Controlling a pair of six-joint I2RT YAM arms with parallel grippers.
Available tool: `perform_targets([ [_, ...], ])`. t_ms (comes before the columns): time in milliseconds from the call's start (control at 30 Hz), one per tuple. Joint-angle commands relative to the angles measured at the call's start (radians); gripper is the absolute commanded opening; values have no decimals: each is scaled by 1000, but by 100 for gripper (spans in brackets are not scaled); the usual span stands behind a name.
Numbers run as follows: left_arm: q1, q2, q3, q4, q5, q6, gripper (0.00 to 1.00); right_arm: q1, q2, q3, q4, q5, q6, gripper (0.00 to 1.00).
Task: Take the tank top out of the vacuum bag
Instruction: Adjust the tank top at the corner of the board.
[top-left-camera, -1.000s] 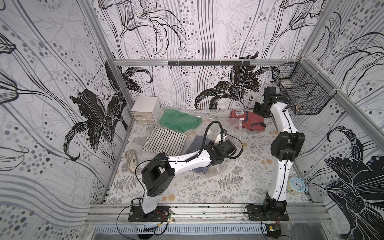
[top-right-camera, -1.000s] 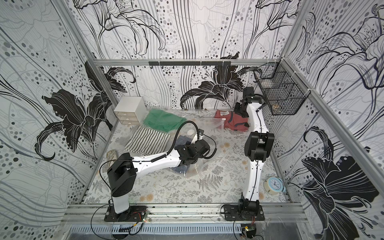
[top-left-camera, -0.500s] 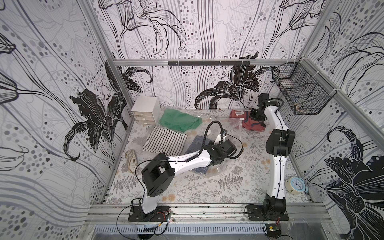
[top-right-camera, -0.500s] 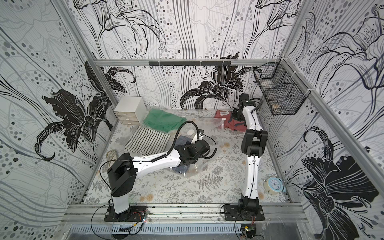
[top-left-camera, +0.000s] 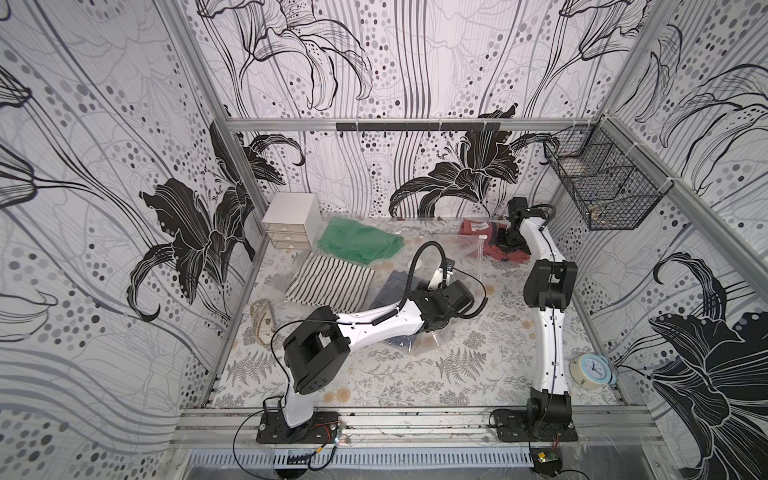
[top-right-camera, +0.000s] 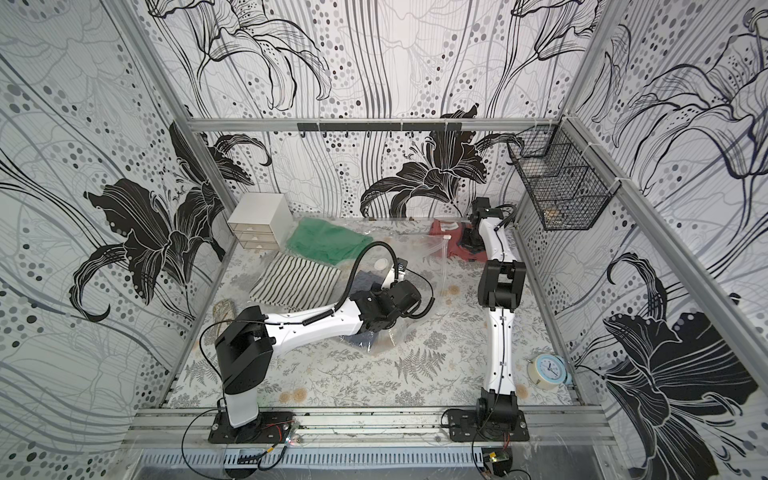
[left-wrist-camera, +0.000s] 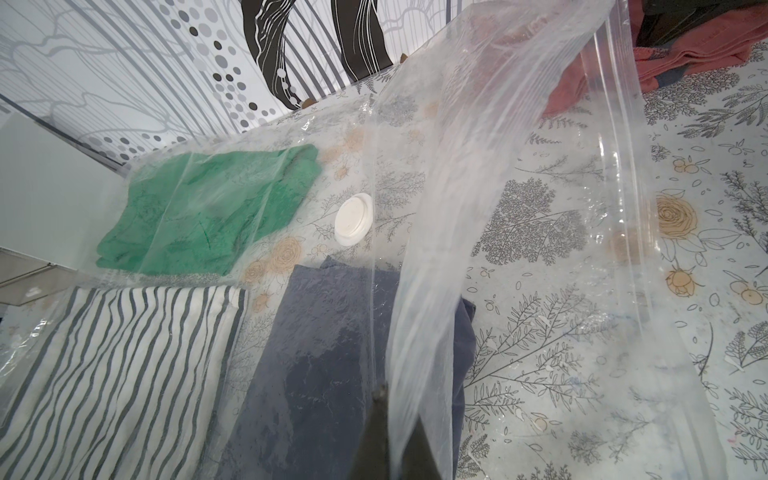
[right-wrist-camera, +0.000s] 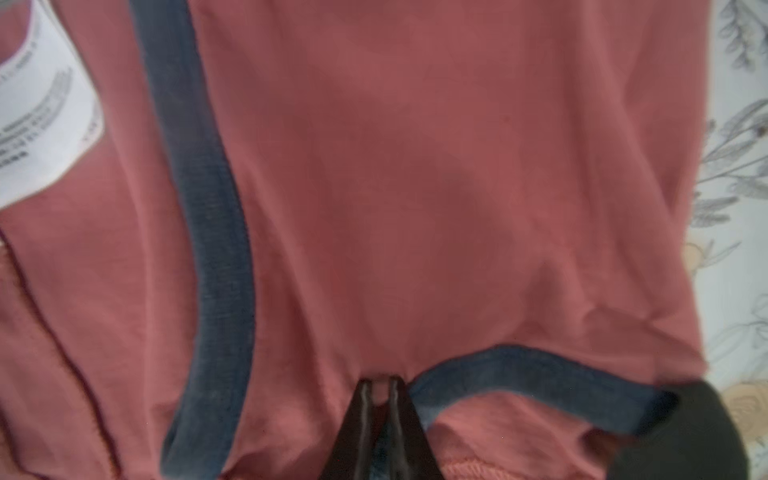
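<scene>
The tank top (top-left-camera: 478, 232) (top-right-camera: 446, 232) is red with navy trim and a white label. It lies crumpled at the back right of the table, at the mouth of the vacuum bag (top-left-camera: 469, 254) (left-wrist-camera: 498, 199). My right gripper (right-wrist-camera: 379, 384) (top-left-camera: 505, 245) is shut on a fold of the red fabric (right-wrist-camera: 415, 166) beside the trim. My left gripper (left-wrist-camera: 386, 399) is shut on a gathered sheet of the clear bag and holds it up off the table. The bag's white valve disc (left-wrist-camera: 353, 219) (top-left-camera: 417, 264) and slider clip (top-left-camera: 482, 237) show.
Green cloth (top-left-camera: 357, 241), striped cloth (top-left-camera: 330, 282) and dark grey cloth (left-wrist-camera: 332, 353) lie under clear plastic at the left. White drawers (top-left-camera: 291, 220) stand at the back left. A wire basket (top-left-camera: 598, 191) hangs on the right wall. A blue clock (top-left-camera: 592, 370) sits front right.
The right arm has folded down and in toward the tank top, and its jaws have closed on the fabric. The left arm has not moved.
</scene>
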Motion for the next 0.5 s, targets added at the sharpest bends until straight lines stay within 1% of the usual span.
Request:
perform_targets([
  [0, -5, -31, 1, 13, -46, -16, 0, -23, 28, -6, -70, 57, -41, 12],
  [100, -5, -37, 0, 10, -47, -10, 0, -43, 31, 0, -54, 84, -81, 12],
  [233, -4, -40, 3, 6, -51, -4, 0, -67, 66, 80, -37, 125, -158, 12],
  [367, -5, -38, -1, 11, -57, -5, 0, -76, 82, 138, -28, 82, -207, 15],
  [467, -4, -21, 10, 16, -53, -4, 0, -57, 47, 113, -7, 38, -189, 16],
])
